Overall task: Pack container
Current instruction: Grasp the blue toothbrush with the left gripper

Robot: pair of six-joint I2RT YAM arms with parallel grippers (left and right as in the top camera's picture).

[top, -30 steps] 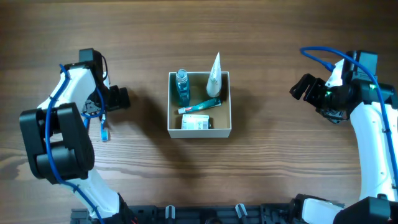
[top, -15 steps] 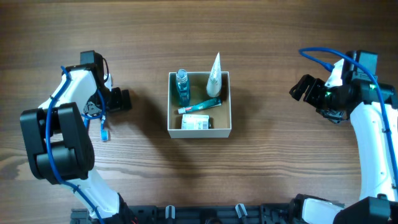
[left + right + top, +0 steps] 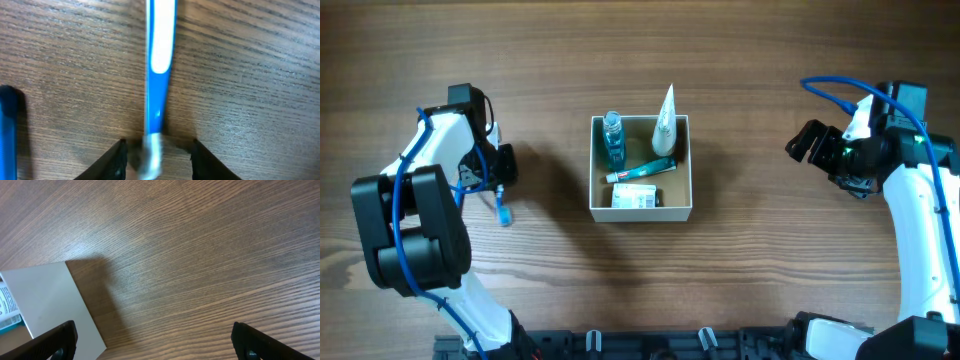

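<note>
The container [image 3: 640,213] is a square white-walled box at the table's middle; its white outer wall [image 3: 45,295] shows in the right wrist view. Inside lie a teal bottle [image 3: 612,140], a white tube [image 3: 665,125], a teal toothpaste tube [image 3: 642,170] and a small carton [image 3: 635,198]. A blue toothbrush [image 3: 503,208] lies on the wood left of the box. My left gripper [image 3: 500,178] sits over its near end. In the left wrist view the toothbrush handle [image 3: 159,75] runs between the jaws of the gripper [image 3: 157,155], with a gap on each side. My right gripper [image 3: 805,142] stands wide open over bare wood [image 3: 155,342].
A second blue toothbrush lies at the left edge of the wrist view. Both arm bases stand at the table's front corners.
The left gripper has barely moved, but its jaws have narrowed around the handle. The toothbrush now lies a little further right. The right arm has not moved.
</note>
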